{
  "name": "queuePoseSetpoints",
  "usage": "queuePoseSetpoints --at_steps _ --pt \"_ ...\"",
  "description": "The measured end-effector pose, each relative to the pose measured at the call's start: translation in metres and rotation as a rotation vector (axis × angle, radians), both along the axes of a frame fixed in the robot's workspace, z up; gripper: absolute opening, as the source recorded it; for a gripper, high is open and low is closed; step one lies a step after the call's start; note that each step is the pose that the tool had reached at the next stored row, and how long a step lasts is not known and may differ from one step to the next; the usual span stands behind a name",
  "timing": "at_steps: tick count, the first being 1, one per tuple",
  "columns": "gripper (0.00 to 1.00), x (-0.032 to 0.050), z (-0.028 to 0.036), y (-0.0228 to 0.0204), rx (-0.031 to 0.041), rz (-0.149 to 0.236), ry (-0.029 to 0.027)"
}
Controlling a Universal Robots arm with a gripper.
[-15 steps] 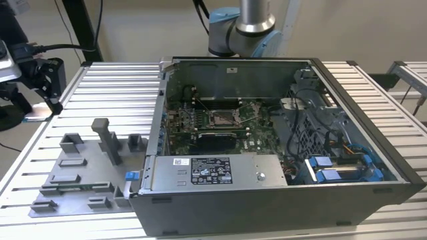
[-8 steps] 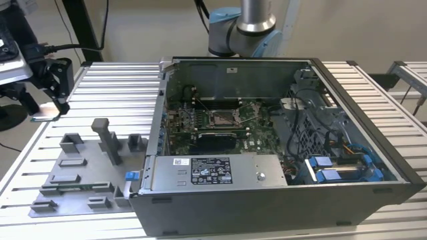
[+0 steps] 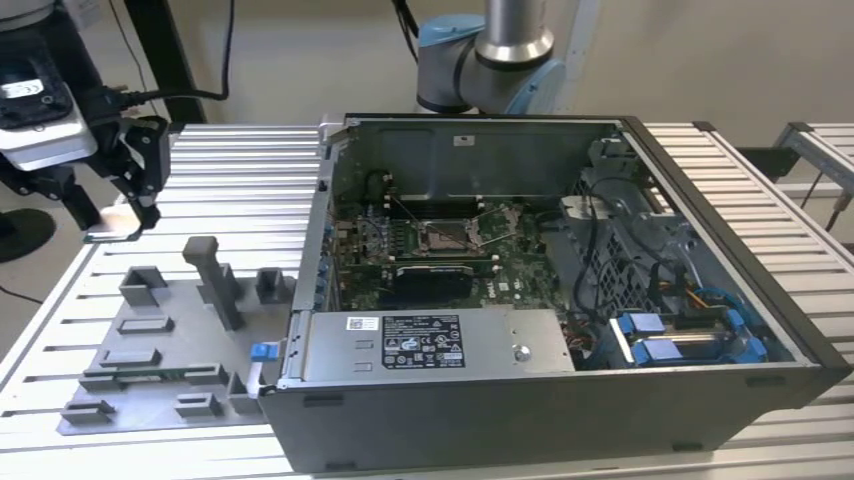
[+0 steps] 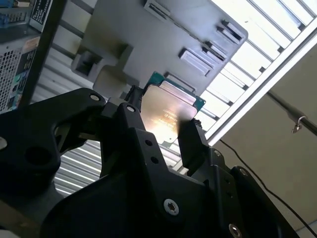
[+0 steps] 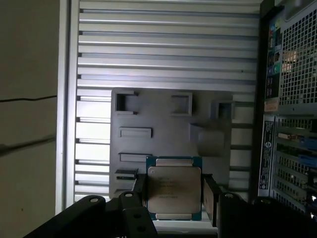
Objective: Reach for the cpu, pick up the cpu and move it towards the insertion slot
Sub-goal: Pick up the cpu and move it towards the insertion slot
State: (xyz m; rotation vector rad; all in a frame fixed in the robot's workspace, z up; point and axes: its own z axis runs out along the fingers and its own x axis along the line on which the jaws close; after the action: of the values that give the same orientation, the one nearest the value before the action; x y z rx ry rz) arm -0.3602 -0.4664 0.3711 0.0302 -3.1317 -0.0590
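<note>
My gripper (image 3: pixel 115 212) hangs above the slatted table at the exterior view's left, shut on the cpu (image 3: pixel 112 230), a flat square chip with a silvery top. In both wrist views the cpu (image 5: pixel 173 188) (image 4: pixel 166 111) sits between the two black fingers (image 5: pixel 210 197), clamped at opposite edges and lifted above the grey fixture plate (image 5: pixel 148 119). The insertion slot (image 3: pixel 447 237), a shiny metal-framed socket on the green board, lies inside the open computer case, well off toward the exterior view's right of the gripper.
The grey fixture plate (image 3: pixel 147 350) carries several raised blocks and a tall post (image 3: pixel 214 280) just below the gripper. The open computer case (image 3: pixel 534 400) has high walls around the board. The arm's base (image 3: pixel 487 60) stands behind the case.
</note>
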Motion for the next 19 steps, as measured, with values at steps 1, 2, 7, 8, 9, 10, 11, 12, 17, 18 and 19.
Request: queuePoseSetpoints --at_steps 1,2,7,8,9,10,11,12,17,18,19 --pt "0.0 0.0022 0.0 0.0 0.0 0.0 0.0003" --pt "0.0 0.0043 0.0 0.0 0.0001 0.0 0.0007" --pt "0.0 0.0133 0.0 0.0 0.0001 0.0 0.0019" --pt "0.0 0.015 0.0 0.0 0.0 0.0 0.0022" --pt "0.0 0.0167 0.0 0.0 0.0 0.0 0.0023" --pt "0.0 0.0184 0.0 0.0 0.0 0.0 0.0026" --pt "0.0 0.0202 -0.0001 0.0 0.0 0.0 0.0029" --pt "0.0 0.0219 0.0 0.0 0.0 0.0 0.0033" --pt "0.0 0.0291 0.0 0.0 -0.0001 0.0 0.0045" --pt "0.0 0.0303 -0.0001 0.0 -0.0001 0.0 0.0047" --pt "0.0 0.0318 0.0 0.0 -0.0002 0.0 0.0051"
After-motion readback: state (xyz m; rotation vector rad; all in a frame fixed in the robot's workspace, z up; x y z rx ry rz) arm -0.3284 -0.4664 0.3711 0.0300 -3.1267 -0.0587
